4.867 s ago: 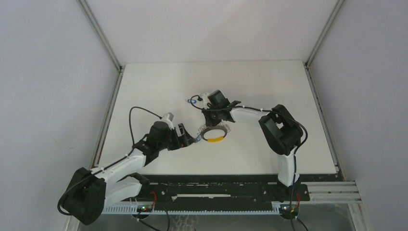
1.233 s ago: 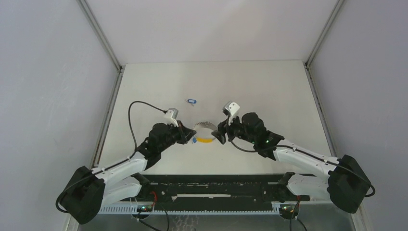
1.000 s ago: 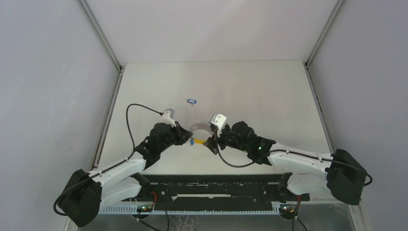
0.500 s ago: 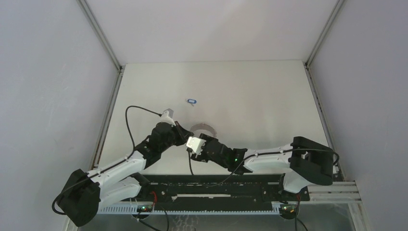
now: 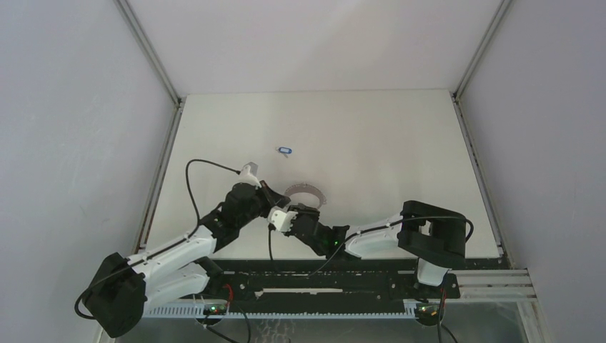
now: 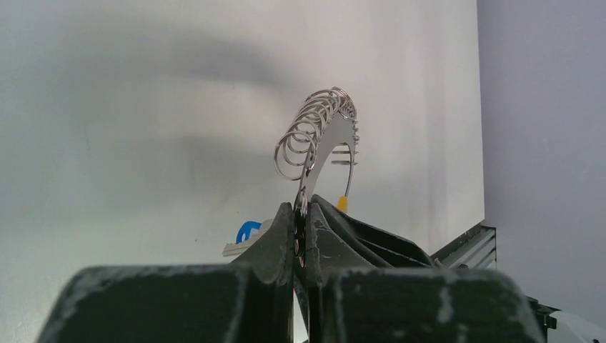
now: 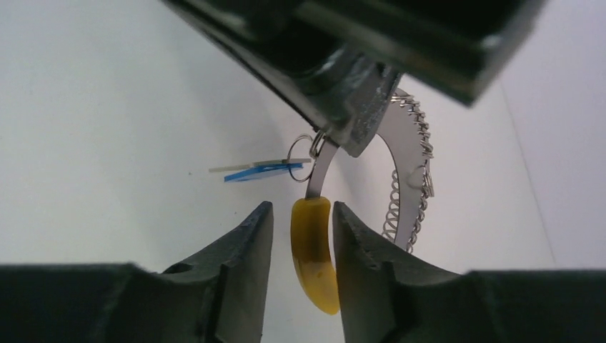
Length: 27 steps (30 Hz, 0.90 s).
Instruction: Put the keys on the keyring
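The keyring [image 5: 304, 191] is above the middle of the table [image 5: 386, 136], with its near end between the fingers of the left end effector [image 5: 274, 204]. The right end effector [image 5: 282, 212] is just in front, and the tip of the keyring is between its fingers [image 7: 243, 243]. One key [image 7: 261, 170] hangs on the keyring, beside this tip. Another key [image 5: 286, 151] lies on the table behind them, well apart.
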### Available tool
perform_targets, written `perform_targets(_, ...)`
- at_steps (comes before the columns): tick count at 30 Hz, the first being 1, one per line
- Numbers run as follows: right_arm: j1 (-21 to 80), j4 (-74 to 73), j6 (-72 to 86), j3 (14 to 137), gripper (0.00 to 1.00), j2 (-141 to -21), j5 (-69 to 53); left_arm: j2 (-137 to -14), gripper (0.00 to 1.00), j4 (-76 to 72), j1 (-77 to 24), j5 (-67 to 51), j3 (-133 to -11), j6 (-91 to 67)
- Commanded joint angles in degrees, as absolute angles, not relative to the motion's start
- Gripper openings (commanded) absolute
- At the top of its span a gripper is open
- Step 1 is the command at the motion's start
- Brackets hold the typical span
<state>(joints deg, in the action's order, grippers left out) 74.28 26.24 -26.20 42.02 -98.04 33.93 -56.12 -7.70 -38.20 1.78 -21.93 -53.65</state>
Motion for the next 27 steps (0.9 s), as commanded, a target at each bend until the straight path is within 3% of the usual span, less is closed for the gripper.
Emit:
perform_targets(1, 74.18, 29.50, -26.74, 44.12, 0.30, -97.12, 37.16, -53.48, 0.06, -11.17, -38.58, 1.65, -24.97, -55.31)
perform_targets(5, 73.19, 27.50, -26.54, 43.13, 0.13, -94.97, 34.41, -51.16, 0.12, -8.84, -38.58, 3.10, -25.55, -53.54)
perform_targets(7, 72.74, 27.13, -26.27, 42.15, 0.00, -93.07, 33.05, -49.57, 0.20, -7.08, -38.52, 4.17, -26.17, -52.12)
perform_targets(12, 70.18, 24.38, -23.91, 39.72, 0.00, -86.26, 27.25, -44.23, 0.40, -2.22, -38.28, 7.39, -27.67, -47.88)
perform_targets(20, 63.44, 19.01, -19.72, 35.28, 0.00, -70.58, 12.15, -34.46, 0.63, 3.85, -37.32, 9.74, -30.12, -35.58)
perform_targets(25, 57.35, 13.88, -17.09, 34.90, 0.00, -66.12, -1.14, -32.66, 0.66, 7.58, -36.71, 10.06, -30.96, -31.57)
perform_targets(27, 57.14, 11.45, -17.39, 35.39, 0.12, -66.96, -1.40, -33.68, 0.68, 9.13, -36.37, 10.39, -30.94, -31.87)
